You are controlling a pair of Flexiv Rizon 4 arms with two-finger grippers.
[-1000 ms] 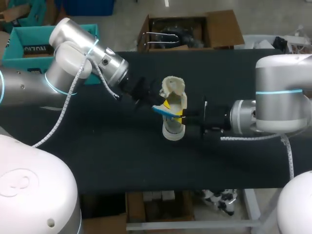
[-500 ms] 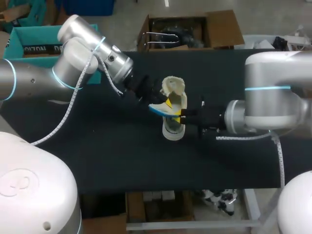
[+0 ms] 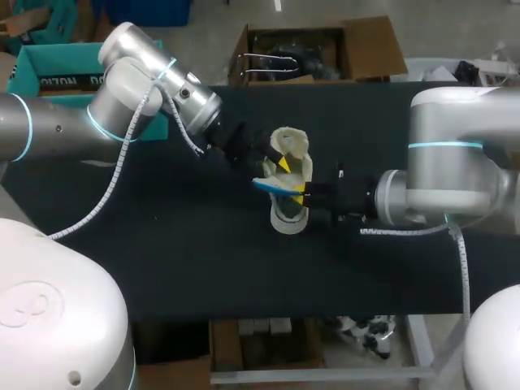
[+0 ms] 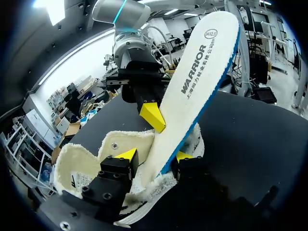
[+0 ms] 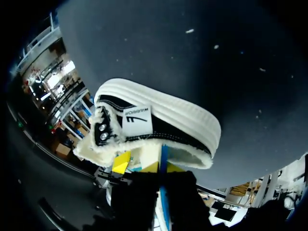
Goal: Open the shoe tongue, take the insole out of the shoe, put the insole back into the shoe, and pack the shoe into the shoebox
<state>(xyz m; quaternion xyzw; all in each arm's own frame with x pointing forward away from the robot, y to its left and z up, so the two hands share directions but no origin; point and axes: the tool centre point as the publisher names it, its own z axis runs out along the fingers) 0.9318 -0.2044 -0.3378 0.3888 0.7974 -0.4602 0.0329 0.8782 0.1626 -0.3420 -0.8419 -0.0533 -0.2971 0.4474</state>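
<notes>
Since a second ago the left hand [image 4: 156, 156] has opened at the shoe [image 3: 288, 213], mid-tabletop [image 3: 187, 260]. Its fingers now stand apart, astride the insole [image 4: 197, 82]. Right hand [image 5: 162, 168] stays clamped on the insole, which rises from the shoe.

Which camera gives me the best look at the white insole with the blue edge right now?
The left wrist view: the white, blue-edged insole shows nearly its whole printed face, rising out of the fleece-lined shoe. The head view shows only a thin blue sliver; the right wrist view only its narrow blue edge.
</notes>
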